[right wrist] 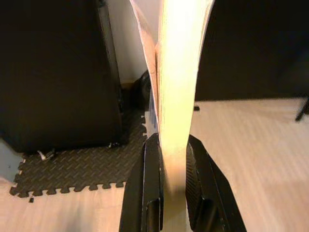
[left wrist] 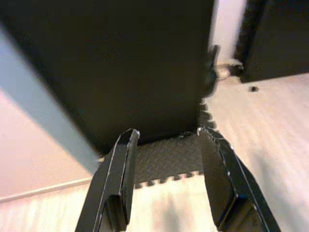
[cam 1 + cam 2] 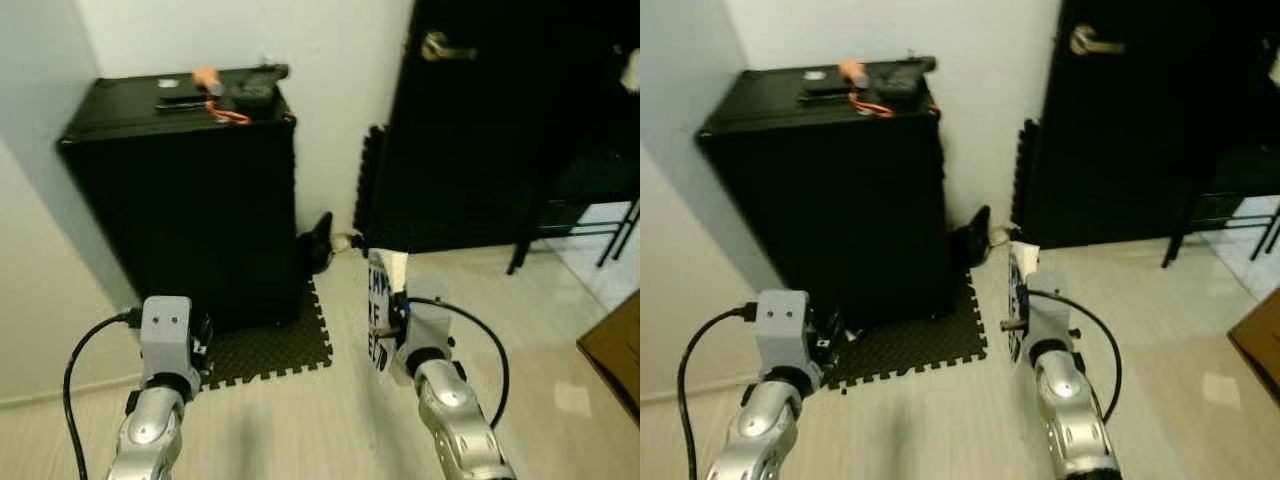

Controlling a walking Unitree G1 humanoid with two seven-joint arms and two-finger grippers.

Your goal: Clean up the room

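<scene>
Two grippers were raised before the robot, over a pale wooden floor (image 3: 300, 420). The right gripper (image 1: 168, 180) was clamped on a thin printed paper item (image 3: 380, 310) — a booklet or folded sheet, white with dark lettering — held upright on its edge, just in front of the right wrist and above the floor, near the corner of a black foam mat (image 3: 270, 350). In the right wrist view its lower edge sat pinched between the two black fingers (image 1: 150, 183), and the pages fanned slightly apart above the grip.

By the look of it, the paper would be light and limp. It should flop or bend if swung fast, and a loose page could slide out — so a hold low on the spine or folded edge, as it appeared here, seemed the safer place. It looked neither fragile nor slippery.

The left gripper (image 2: 166, 181) hung with its fingers spread wide and nothing between them, pointed at the mat and at the foot of a tall black case (image 3: 190, 190) standing on it against the wall.

Much stayed unclear. The lettering on the paper was too blurred to read. Small things lay on top of the case, an orange cord (image 3: 228, 114) among them, but they could not be told apart. A dark object (image 3: 318, 242) on the floor between the case and the black door (image 3: 480, 130) was hard to identify, and a brown cardboard box was cut off by the picture's edge.
</scene>
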